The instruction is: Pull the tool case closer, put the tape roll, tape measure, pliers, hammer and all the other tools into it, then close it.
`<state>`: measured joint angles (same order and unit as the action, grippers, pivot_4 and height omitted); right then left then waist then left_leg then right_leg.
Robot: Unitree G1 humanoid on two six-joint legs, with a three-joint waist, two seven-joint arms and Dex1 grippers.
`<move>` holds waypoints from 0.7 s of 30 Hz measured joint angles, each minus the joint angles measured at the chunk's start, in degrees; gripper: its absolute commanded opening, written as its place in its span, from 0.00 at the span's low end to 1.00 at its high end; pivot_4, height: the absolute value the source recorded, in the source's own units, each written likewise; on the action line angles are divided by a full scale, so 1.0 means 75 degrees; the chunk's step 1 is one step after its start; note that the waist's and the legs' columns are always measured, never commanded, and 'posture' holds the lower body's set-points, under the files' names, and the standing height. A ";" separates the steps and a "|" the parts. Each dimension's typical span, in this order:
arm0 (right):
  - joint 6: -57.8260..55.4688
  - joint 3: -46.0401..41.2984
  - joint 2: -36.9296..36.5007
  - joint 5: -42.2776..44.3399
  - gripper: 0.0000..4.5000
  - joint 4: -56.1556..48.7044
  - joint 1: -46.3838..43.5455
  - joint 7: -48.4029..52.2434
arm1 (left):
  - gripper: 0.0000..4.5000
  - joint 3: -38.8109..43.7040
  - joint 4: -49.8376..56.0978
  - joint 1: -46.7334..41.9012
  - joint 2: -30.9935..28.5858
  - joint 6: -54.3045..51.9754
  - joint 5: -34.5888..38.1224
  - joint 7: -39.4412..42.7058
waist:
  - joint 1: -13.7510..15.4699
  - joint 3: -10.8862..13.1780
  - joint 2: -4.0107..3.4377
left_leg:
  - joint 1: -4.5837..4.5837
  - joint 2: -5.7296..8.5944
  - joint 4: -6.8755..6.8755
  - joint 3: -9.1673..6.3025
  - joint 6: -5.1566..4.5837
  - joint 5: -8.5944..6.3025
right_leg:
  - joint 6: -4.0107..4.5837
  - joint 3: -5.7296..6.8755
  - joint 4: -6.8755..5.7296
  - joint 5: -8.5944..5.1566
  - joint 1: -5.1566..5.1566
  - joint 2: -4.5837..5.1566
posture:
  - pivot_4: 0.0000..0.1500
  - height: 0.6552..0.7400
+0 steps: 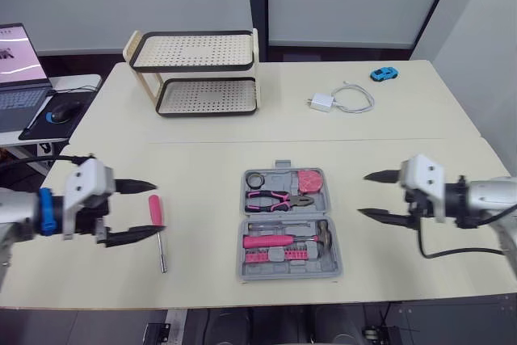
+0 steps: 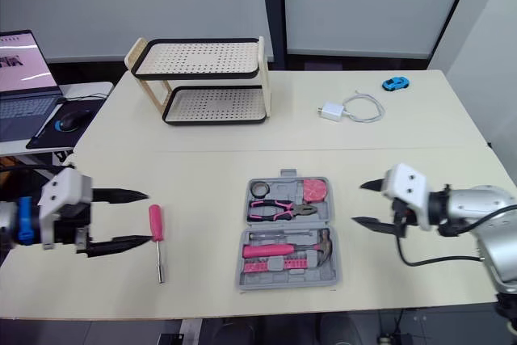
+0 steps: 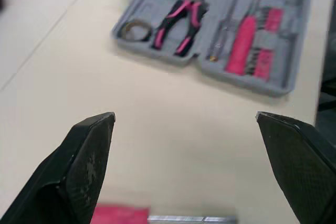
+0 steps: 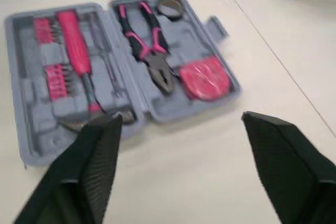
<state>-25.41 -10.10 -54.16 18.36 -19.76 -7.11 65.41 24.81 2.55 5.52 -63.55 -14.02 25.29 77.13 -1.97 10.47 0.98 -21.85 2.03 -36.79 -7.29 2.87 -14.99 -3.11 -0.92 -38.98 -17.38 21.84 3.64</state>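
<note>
While one tool case (image 2: 311, 271) lies open, one screwdriver (image 2: 155, 228) lies outside.

White-housed left hand (image 1: 159, 208) and right hand (image 1: 362, 194) bear tapered black fingers; blue band (image 1: 48, 212) left, black cable (image 1: 452, 253) right.

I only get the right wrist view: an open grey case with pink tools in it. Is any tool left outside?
Observer: Yes. A pink-handled screwdriver lies on the cream table, left of the grey plastic tool case.
Operator: Is a gripper near it?
Observer: The left gripper is right beside its handle, jaws open, not gripping.
Operator: Anything else out there?
Observer: A white charger with a coiled cable lies far back on the right.
</note>
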 measured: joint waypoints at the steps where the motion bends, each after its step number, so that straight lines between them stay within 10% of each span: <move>1: 0.0013 -0.0282 -0.0129 0.0045 0.98 0.0161 0.0149 0.0041 | 1.00 0.0227 -0.0352 0.0109 -0.0047 0.0106 -0.0115 0.0000 | -0.0001 0.0000 0.0000 | 0.0000 -0.0004 0.0001 0.0003 0.0000 0.0000 | 0.0000 0.0000 0.0001 0.0000 0.0000 -0.0001 | 1.00 1.00; 21: 0.1295 -0.1084 -0.0271 -0.0244 0.98 0.1979 0.1120 -0.0133 | 1.00 0.0597 -0.4209 -0.0618 -0.0336 0.1590 -0.0863 -0.0023 | 0.0012 0.0000 0.0000 | 0.0003 -0.0065 -0.0004 0.0024 0.0002 -0.0001 | 0.0001 -0.0006 -0.0003 0.0001 -0.0001 -0.0008 | 1.00 1.00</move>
<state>-15.70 -18.23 -56.19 16.53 -4.92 1.29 64.42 29.29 -29.01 0.89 -66.07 -2.09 18.82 76.95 -1.87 10.47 0.98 -21.83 1.54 -36.82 -7.11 2.88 -15.00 -3.10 -0.97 -39.00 -17.38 21.84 3.58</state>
